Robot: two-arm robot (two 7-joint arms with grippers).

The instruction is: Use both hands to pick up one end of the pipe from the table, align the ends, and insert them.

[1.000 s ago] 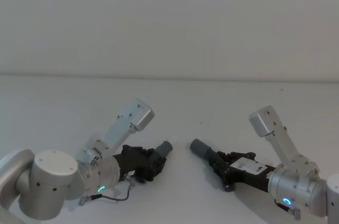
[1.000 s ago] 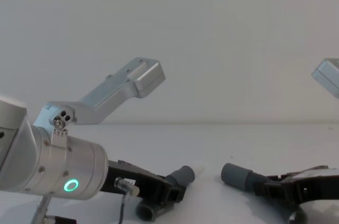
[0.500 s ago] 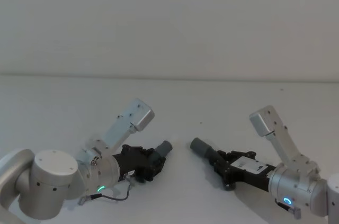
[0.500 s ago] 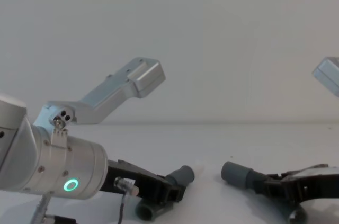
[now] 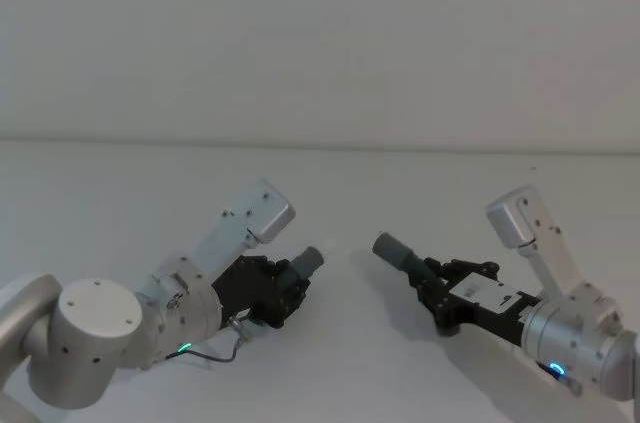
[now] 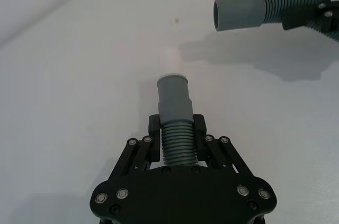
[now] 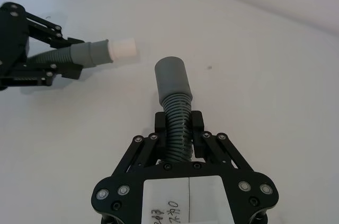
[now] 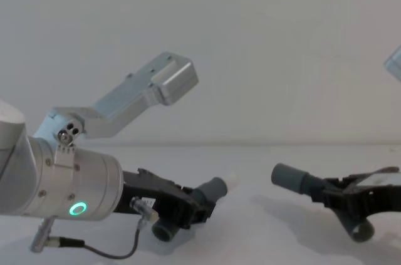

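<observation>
The left gripper (image 5: 285, 285) reaches in from the robot's left, low over the white table (image 5: 120, 203), and its two black fingers (image 6: 154, 126) are clamped on the ribbed middle of the left hose piece (image 5: 302, 268). The smooth grey cuff (image 6: 174, 96) of that piece sticks out past the fingertips towards the middle of the table, and a narrower white spigot (image 7: 123, 49) juts from its tip. In the chest view the other end of this piece (image 8: 164, 230) hangs below the gripper with a shadow under it. A green ring (image 8: 78, 208) glows on the left arm. The right gripper (image 5: 432, 290) comes in from the robot's right, its fingers (image 7: 161, 123) pressed against both sides of the ribbed part of the right hose piece (image 5: 405, 258). The cuff (image 7: 171, 78) of that piece points up and inward towards the left one. In the left wrist view this cuff shows a round, open, hollow mouth (image 6: 219, 15), dark inside, and its shadow falls on the table apart from it, so it is off the surface. The white spigot and the open cuff face roughly towards each other across a bare gap of table; they do not touch.
</observation>
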